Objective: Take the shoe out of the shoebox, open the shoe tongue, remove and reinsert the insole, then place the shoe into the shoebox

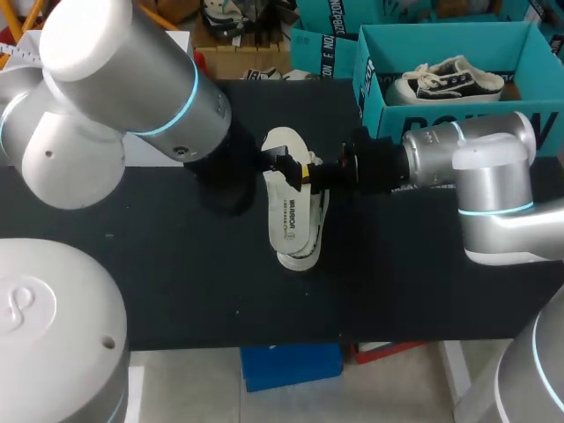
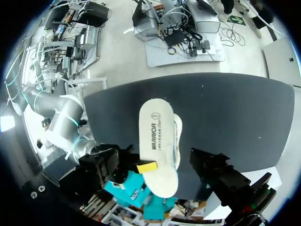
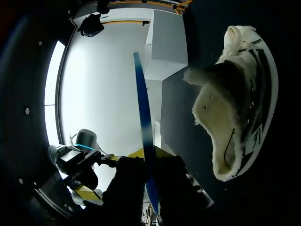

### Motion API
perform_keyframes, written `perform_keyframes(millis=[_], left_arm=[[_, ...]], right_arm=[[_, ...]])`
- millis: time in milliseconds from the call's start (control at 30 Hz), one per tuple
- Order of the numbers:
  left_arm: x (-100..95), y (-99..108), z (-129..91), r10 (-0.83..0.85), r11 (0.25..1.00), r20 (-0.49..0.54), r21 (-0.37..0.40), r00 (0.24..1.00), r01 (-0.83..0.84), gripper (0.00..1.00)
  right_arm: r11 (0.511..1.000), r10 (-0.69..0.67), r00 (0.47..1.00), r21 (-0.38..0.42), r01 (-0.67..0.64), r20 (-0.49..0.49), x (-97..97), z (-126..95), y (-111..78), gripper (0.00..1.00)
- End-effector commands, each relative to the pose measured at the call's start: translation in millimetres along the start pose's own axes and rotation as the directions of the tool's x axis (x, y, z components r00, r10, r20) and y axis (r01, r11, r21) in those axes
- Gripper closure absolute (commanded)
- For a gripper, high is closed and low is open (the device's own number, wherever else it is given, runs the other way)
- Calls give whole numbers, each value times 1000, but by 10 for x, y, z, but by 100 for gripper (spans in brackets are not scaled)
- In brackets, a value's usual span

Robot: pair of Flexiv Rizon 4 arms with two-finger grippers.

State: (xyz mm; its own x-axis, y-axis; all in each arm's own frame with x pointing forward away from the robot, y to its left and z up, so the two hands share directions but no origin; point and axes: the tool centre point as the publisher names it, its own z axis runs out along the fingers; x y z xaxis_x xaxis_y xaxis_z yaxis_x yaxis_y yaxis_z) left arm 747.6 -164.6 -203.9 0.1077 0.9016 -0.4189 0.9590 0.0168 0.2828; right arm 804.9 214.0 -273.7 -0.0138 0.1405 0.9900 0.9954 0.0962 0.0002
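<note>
The insole (image 1: pixel 286 198) is out of the shoe (image 1: pixel 304 256) and hangs just above it, lengthwise along it, printed side up. The right gripper (image 1: pixel 304 172) pinches the insole's edge near one end. In the right wrist view the insole runs edge-on between the two fingers, clamped from both sides. The shoe lies on the black table (image 1: pixel 176 282) under the insole, with its lined opening turned towards the right gripper.

The left arm (image 1: pixel 132 79) reaches in on the shoe's other side. The left gripper is hidden beneath it in the head view, but its wrist view shows the two fingers spread apart, so it is open. The teal shoebox (image 1: pixel 379 106) stands well beyond the shoe on the right arm's side, with a second shoe (image 1: pixel 449 79) inside.

The removal looks done, so the step in hand is probably feeding the insole back. To do that well, the free end should be tipped down and led into the opening first, sliding along the shoe's floor towards the toe. It should not be pressed flat from above, where it would fold on the collar. The tongue needs to stay pulled clear. The shoe looks light and likely to skid, so the left arm would do best steadying it. The right gripper's pinch should hold until the far end has seated.
</note>
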Motion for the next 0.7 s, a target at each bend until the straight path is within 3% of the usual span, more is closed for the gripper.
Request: perform_keyframes(millis=[33,233,700], left_arm=[[7,-7,11,1,1000,2,-4,1000,-1,0],[-26,5,-33,-92,992,-141,68,986,102,0],[-118,-15,-3,-136,978,-231,124,963,168,0]], right_arm=[[1000,1,1000,1,-1,2,-5,13,8,100],[1000,1,1000,1,-1,2,-5,13,8,100],[1000,1,1000,1,-1,2,-5,13,8,100]])
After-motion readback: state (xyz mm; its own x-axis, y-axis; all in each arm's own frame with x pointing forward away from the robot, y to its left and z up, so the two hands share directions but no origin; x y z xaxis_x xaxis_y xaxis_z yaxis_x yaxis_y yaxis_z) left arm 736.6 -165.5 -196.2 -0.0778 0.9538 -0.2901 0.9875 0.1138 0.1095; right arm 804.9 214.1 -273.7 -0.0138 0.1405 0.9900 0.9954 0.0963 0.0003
